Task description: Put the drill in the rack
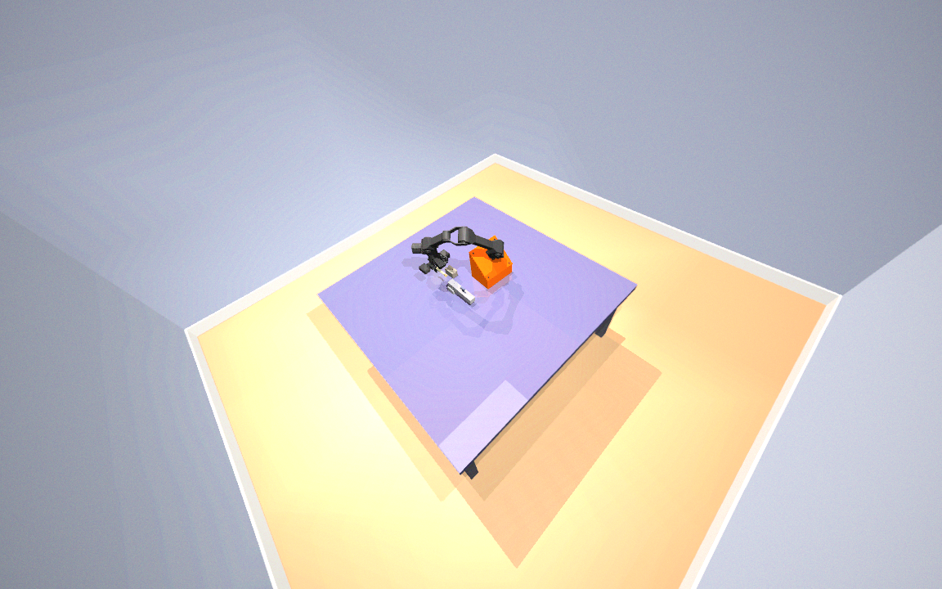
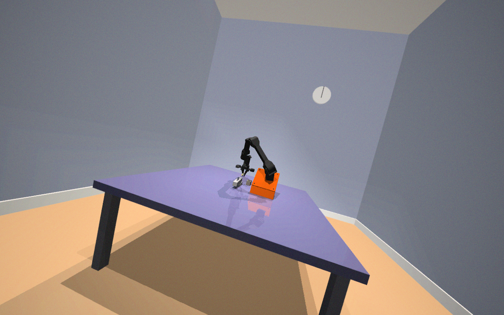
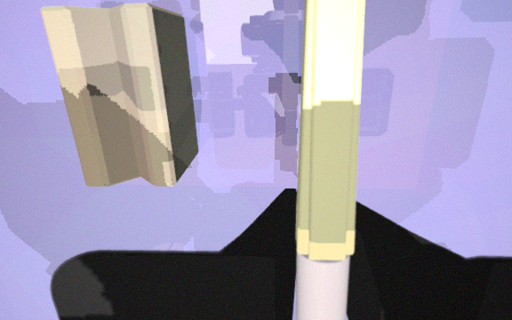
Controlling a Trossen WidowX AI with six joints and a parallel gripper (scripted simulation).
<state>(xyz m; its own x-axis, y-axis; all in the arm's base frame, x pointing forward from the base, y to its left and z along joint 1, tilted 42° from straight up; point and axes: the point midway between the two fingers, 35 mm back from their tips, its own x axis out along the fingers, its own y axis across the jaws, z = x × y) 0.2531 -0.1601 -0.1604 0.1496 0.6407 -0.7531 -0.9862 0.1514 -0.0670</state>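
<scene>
My gripper [image 1: 441, 267] [image 2: 243, 173] [image 3: 308, 200] is shut on the drill, gripping it across its shaft. The drill [image 1: 443, 273] [image 2: 242, 174] [image 3: 332, 169] is a thin cream fluted rod with a pale grey shank; its far end runs out of the wrist view. It hangs above the table, beside the rack, and looks apart from the white holder [image 1: 458, 291] [image 2: 236, 183]. A small dark key [image 1: 463, 290] [image 2: 238, 178] shows on top of the holder. The rack [image 1: 450, 271] [image 2: 248, 182] [image 3: 118, 107] is a beige grooved block, left of the drill in the wrist view.
The orange base block [image 1: 491, 267] [image 2: 263, 183] carries the arm and stands close to the rack and holder. The purple table [image 1: 415, 343] [image 2: 159, 191] has a pale patch [image 1: 485, 417] near one corner.
</scene>
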